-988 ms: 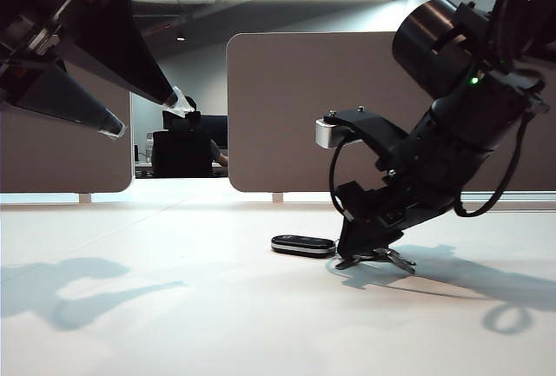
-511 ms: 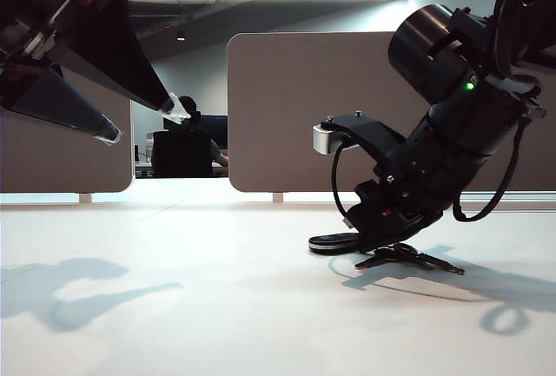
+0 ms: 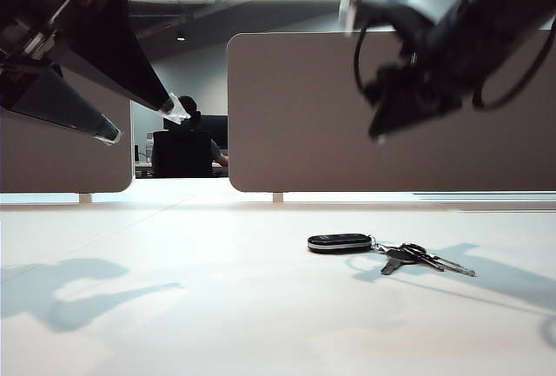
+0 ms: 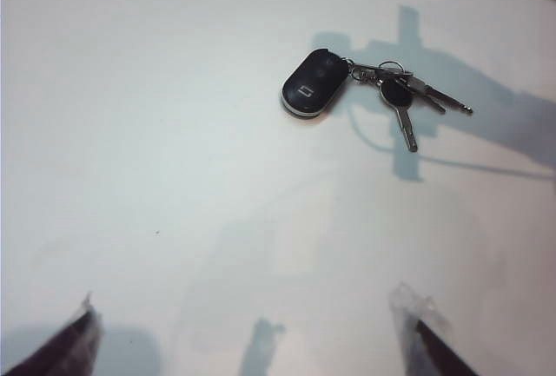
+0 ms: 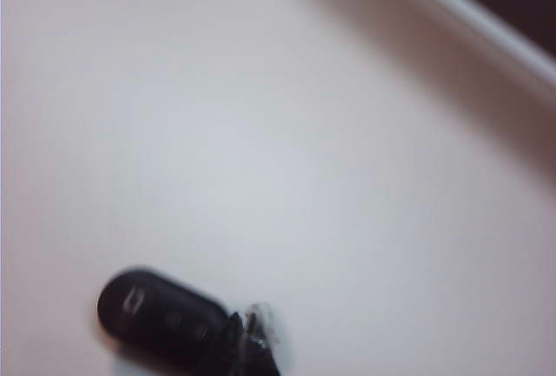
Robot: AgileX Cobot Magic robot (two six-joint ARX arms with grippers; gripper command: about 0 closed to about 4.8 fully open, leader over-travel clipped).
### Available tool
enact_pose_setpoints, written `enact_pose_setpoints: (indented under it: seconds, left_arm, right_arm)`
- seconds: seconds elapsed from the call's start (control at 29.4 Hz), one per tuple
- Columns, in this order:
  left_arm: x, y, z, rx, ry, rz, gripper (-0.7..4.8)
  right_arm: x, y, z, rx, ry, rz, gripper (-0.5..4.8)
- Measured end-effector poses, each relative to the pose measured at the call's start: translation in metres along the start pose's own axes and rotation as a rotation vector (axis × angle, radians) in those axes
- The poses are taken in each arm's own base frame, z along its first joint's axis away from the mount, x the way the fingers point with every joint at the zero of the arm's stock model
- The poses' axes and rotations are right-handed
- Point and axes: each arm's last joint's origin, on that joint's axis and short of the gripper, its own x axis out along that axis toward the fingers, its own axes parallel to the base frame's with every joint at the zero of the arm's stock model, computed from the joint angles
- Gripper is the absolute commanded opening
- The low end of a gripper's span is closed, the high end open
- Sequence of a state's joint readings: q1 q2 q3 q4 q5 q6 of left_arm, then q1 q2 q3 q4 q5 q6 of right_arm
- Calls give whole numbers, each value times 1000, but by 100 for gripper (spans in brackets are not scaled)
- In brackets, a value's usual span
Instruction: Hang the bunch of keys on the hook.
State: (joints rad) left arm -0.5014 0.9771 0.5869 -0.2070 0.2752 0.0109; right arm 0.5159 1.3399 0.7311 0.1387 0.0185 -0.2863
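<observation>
While your right gripper (image 3: 380,135) hangs high, shut and empty, and your left gripper (image 3: 139,120) waits open at upper left, the bunch of keys (image 3: 382,248) lies on the table (image 3: 174,324); the pick remains, so descend and regrasp.

The exterior camera sits low, looking level across the table (image 3: 174,324). Both wrist cameras look down on the table; all three share the bunch of keys (image 3: 340,242).

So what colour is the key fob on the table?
Black with a silver rim; the key fob shows best in the left wrist view.
</observation>
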Motion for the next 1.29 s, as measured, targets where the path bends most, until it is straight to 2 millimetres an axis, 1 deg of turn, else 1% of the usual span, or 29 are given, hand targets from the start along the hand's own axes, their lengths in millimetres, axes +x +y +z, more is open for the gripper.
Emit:
enact_pose_setpoints:
  seconds: [0.03,0.07,0.17,0.2,0.24,0.34,0.51,0.65,0.75,0.89,0.92,0.99,1.02,1.09,1.19,1.29]
  left_arm:
    - [0,0,0,0,0,0,479]
    - [0,0,0,0,0,0,479]
    - [0,0,0,0,0,0,479]
    - [0,0,0,0,1,0,479]
    - [0,0,-1,-2,6,0,479]
    - [0,0,-3,-7,26,0,479]
    - [0,0,-6,-16,55,-1,479]
    - [0,0,-8,-22,80,-1,479]
    - [0,0,-9,-26,93,-1,479]
    - [-1,0,-10,-29,101,-1,479]
    - [-1,0,-10,-29,102,-1,479]
    - [-1,0,-10,-29,102,-1,479]
    - [-1,0,-10,-29,102,-1,479]
    - [-1,0,-10,-29,102,-1,479]
    - [-1,0,-10,-30,105,-1,479]
    - [-1,0,-11,-32,115,-1,479]
  right_arm:
    - [-5,-1,4,1,-26,-9,1]
    - [-8,-2,7,1,-42,-15,26]
    - [-10,-4,7,4,-41,-24,211]
    - [-9,-4,5,5,-24,-21,250]
    - [-7,-4,2,6,-2,-16,255]
    - [2,-1,-8,8,70,2,253]
    - [22,5,-28,-2,184,36,252]
    - [37,9,-43,-11,268,15,252]
    - [42,10,-51,-20,318,-10,252]
    - [47,11,-56,-23,343,-13,248]
    - [48,11,-57,-23,344,-13,224]
    - [49,12,-58,-23,349,-11,89]
    - [50,12,-59,-23,352,-10,2]
    - [50,12,-60,-26,363,-8,-1]
    - [50,11,-56,-27,344,-20,-1]
    - [49,11,-57,-29,354,-18,-1]
